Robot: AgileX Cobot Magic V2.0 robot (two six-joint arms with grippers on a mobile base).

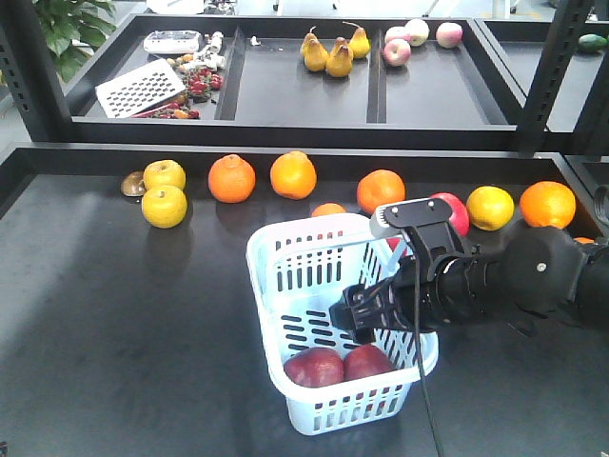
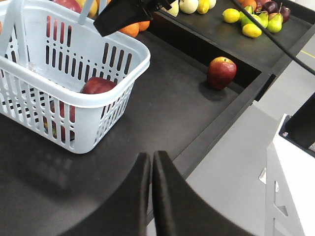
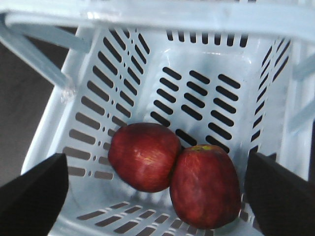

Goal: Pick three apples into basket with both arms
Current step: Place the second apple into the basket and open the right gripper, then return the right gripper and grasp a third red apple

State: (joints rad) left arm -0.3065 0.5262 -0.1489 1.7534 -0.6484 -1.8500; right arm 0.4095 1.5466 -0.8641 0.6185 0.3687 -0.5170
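The pale blue-white basket (image 1: 262, 267) stands on the dark table with two dark red apples (image 1: 315, 367) (image 1: 366, 362) lying side by side on its bottom. My right gripper (image 1: 352, 319) hangs open over the basket, nothing between its fingers. In the right wrist view both apples (image 3: 143, 155) (image 3: 204, 184) lie touching below the open right gripper (image 3: 157, 196), inside the basket (image 3: 197, 59). A third dark red apple (image 2: 221, 72) rests on the table by the back ledge, apart from the basket (image 2: 140, 54). My left gripper (image 2: 151, 160) is shut and empty near the table's edge.
Oranges (image 1: 232, 178) (image 1: 293, 174) (image 1: 381, 189) (image 1: 547, 203) and yellow fruit (image 1: 165, 206) (image 1: 490, 207) line the back of the table. A raised shelf behind holds pears (image 1: 333, 52) and pink apples (image 1: 397, 51). The basket's handle (image 1: 314, 249) is up. The table edge (image 2: 221, 128) drops to the floor.
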